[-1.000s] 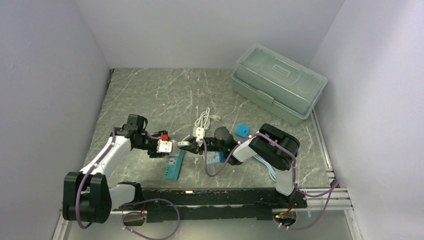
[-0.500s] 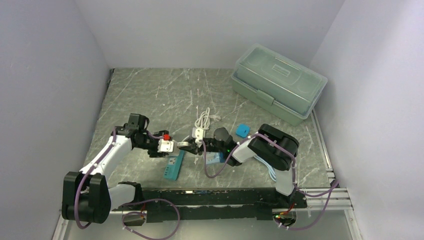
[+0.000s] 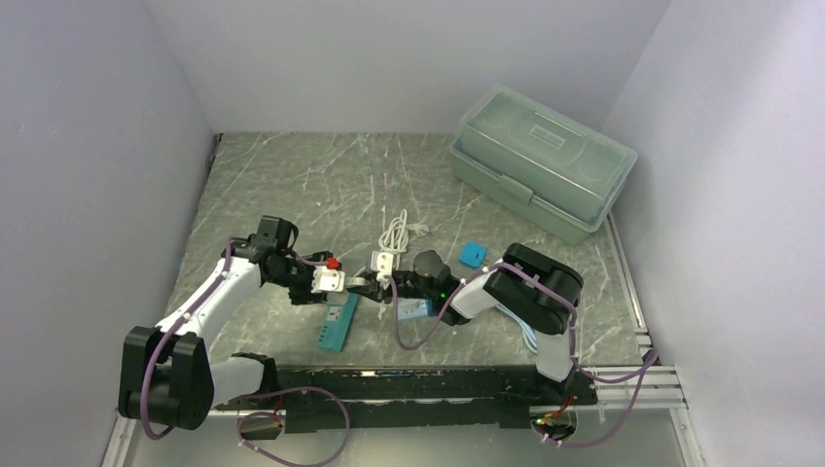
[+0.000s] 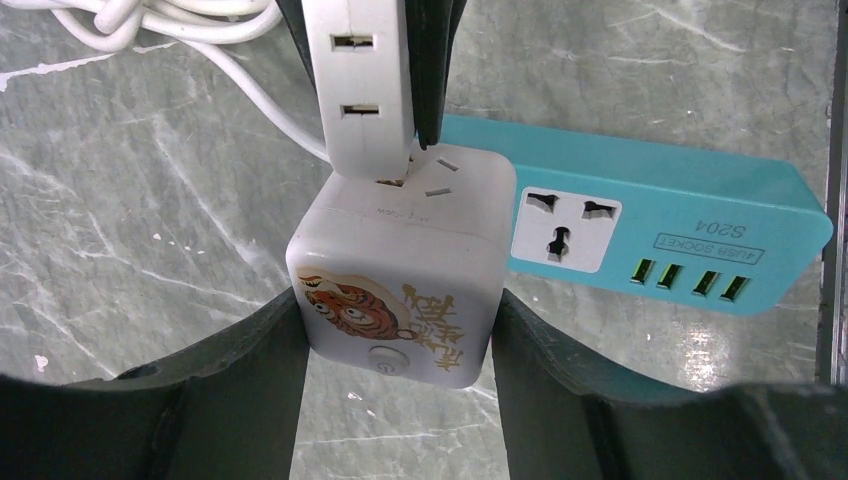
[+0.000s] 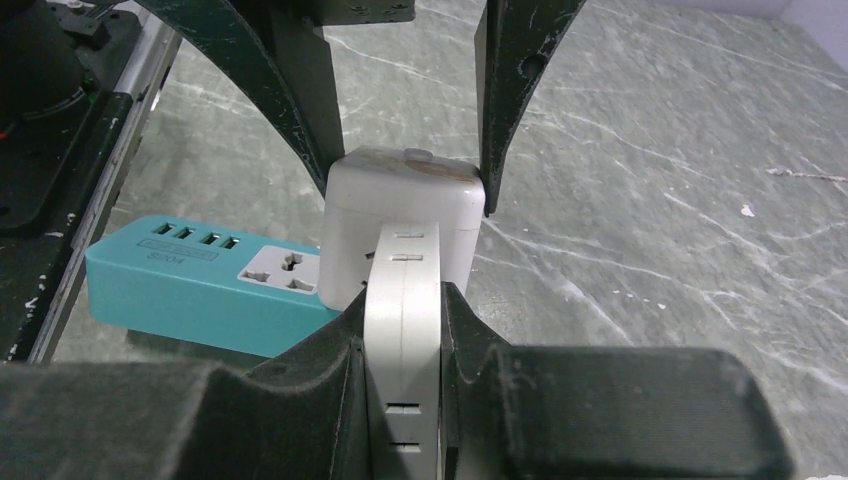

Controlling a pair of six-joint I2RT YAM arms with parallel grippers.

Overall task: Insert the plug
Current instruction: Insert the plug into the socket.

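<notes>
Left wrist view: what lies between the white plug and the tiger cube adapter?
Nothing: the white plug touches the cube adapter at its socket face; the left wrist view shows no gap.

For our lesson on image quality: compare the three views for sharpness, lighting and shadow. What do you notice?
Top external: even soft light, faint shadows, the cube adapter tiny. Left wrist: print on that adapter and the teal power strip crisp; dark left fingers slightly soft. Right wrist: white plug fairly sharp; right fingers dark and blurred along the bottom.
</notes>
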